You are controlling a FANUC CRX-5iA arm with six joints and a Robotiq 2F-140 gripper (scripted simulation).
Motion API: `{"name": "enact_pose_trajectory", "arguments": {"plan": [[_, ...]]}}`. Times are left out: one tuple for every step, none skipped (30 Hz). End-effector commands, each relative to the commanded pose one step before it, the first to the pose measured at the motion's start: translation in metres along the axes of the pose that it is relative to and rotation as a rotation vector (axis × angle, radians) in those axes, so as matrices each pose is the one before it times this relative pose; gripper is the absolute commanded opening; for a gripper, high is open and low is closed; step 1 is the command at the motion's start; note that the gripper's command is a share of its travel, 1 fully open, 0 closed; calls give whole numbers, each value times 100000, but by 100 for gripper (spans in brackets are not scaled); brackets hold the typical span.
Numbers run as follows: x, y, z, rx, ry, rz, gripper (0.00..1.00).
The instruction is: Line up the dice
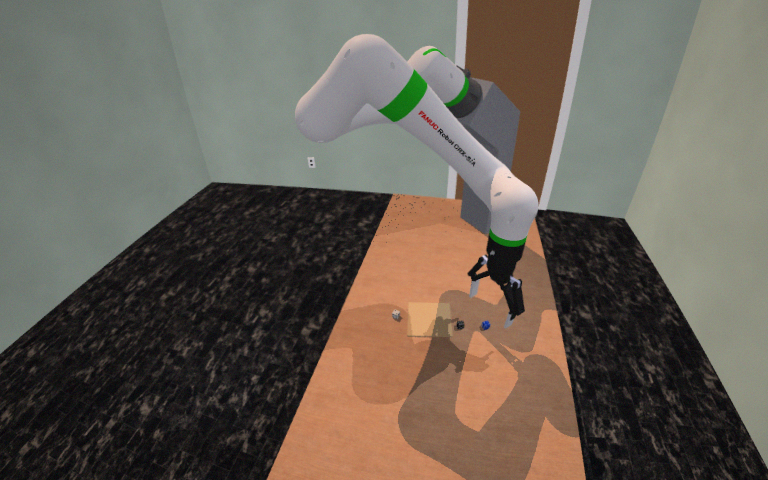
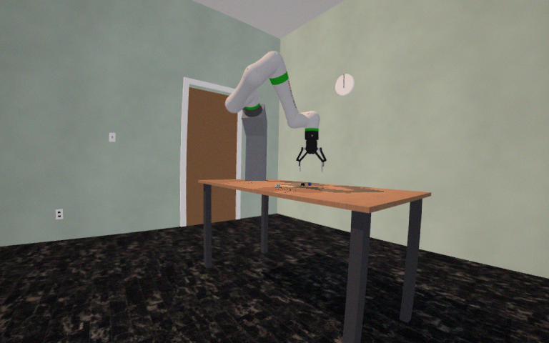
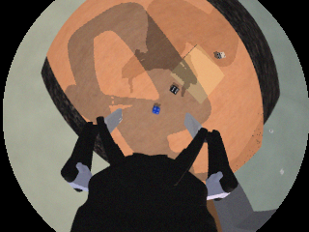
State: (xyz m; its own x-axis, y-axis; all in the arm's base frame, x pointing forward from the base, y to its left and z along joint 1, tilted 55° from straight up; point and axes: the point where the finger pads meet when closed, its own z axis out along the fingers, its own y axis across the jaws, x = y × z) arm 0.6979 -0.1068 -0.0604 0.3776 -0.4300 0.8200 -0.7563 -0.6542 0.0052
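Observation:
A pale yellow mat (image 1: 421, 319) (image 3: 210, 72) lies flat on the table. A white die (image 1: 395, 314) (image 2: 277, 186) (image 3: 219, 55) lies off the mat, to its left in the top view. A black die (image 1: 459, 324) (image 2: 302, 184) (image 3: 174, 89) lies on the table just off the mat's right edge. A blue die (image 1: 485, 325) (image 2: 309, 184) (image 3: 155, 109) lies farther right. The numbers are too small to tell surely. My gripper (image 1: 489, 310) (image 2: 311, 168) (image 3: 153, 116) is wide open and empty, above the table near the blue die, which shows between the fingertips in the wrist view.
The wooden table (image 1: 317, 447) (image 2: 364, 200) carries shadows of the arm across the mat and the black and blue dice. The grey base pedestal (image 1: 475, 203) (image 2: 255, 153) stands at the table's far end. Small dark specks show on the table's far left part in the top view.

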Motion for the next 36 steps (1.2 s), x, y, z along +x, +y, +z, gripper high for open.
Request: {"name": "enact_pose_trajectory", "arguments": {"plan": [[13,-1,-2669,-117,-51,-7,100],[0,1,-668,0,0,0,100],[0,0,-600,0,0,0,100],[0,0,-522,0,0,0,100],[0,0,-436,0,0,0,100],[0,0,0,0,0,0,100],[0,0,0,0,0,0,100],[0,0,-346,0,0,0,100],[0,0,-255,0,0,0,100],[0,0,-170,0,0,0,100],[0,0,-96,0,0,0,100],[0,0,-39,0,0,0,100],[0,0,-6,0,0,0,100],[0,0,0,0,0,0,100],[0,0,0,0,0,0,100],[0,0,0,0,0,0,100],[0,0,0,0,0,0,100],[0,0,0,0,0,0,100],[0,0,0,0,0,0,100],[52,33,15,4,-24,255,100],[326,209,91,23,-148,1592,100],[777,493,206,49,-330,3757,100],[0,0,0,0,0,0,100],[0,0,0,0,0,0,100],[1323,810,316,68,-495,6260,100],[1902,1086,380,71,-572,8687,100],[732,360,120,22,-177,3191,100],[521,243,79,14,-113,2237,100],[855,389,118,22,-165,3632,100],[394,167,49,10,-67,1646,100],[1687,722,181,42,-234,7005,100],[964,360,79,25,-93,3889,100],[298,102,21,8,-23,1187,100],[1708,595,95,51,-88,6761,100],[980,293,33,34,-16,3795,100],[554,150,12,21,1,2121,100]]}}
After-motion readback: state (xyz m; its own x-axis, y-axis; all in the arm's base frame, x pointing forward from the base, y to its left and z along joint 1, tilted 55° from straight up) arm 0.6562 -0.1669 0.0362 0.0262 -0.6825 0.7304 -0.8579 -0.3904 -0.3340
